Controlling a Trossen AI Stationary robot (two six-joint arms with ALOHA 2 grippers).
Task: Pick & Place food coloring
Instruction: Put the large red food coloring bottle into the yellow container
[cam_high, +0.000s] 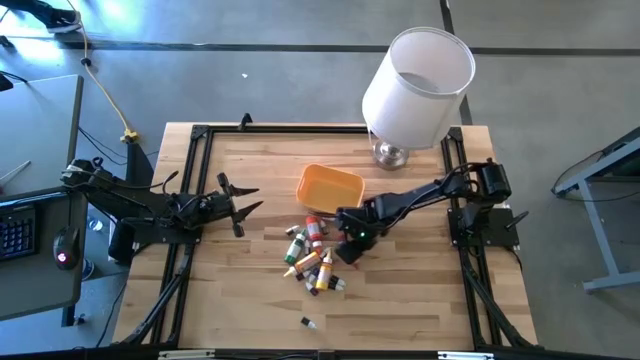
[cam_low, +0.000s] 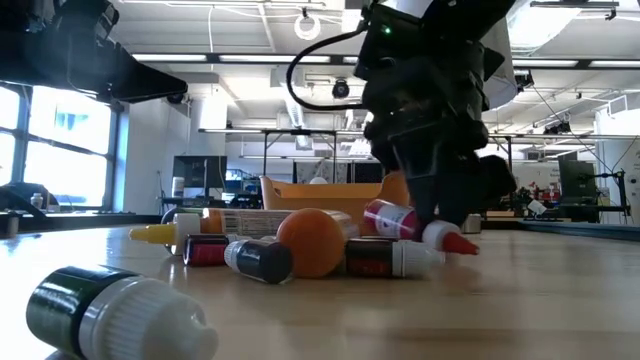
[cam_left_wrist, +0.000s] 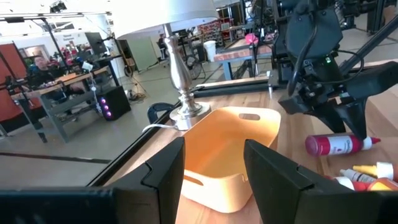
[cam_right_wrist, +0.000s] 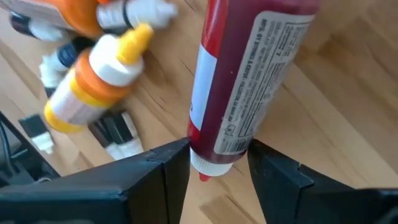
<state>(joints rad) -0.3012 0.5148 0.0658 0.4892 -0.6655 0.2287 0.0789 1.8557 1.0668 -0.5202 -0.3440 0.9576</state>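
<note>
Red bottle (cam_right_wrist: 249, 81) (top cropped) between right gripper (cam_right_wrist: 217, 165) fingers.

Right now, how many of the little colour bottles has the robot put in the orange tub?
None that I can see: the orange plastic tub looks empty in the left wrist view. The right end effector has its fingers on either side of a red squeeze bottle lying on the wooden table, not lifted yet. The pile of small bottles still waits. The left end effector sits open, off to the side.

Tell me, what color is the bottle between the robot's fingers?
Red, with a white printed label. The bottle sits between the right gripper fingers, clearest in the right wrist view.
</note>
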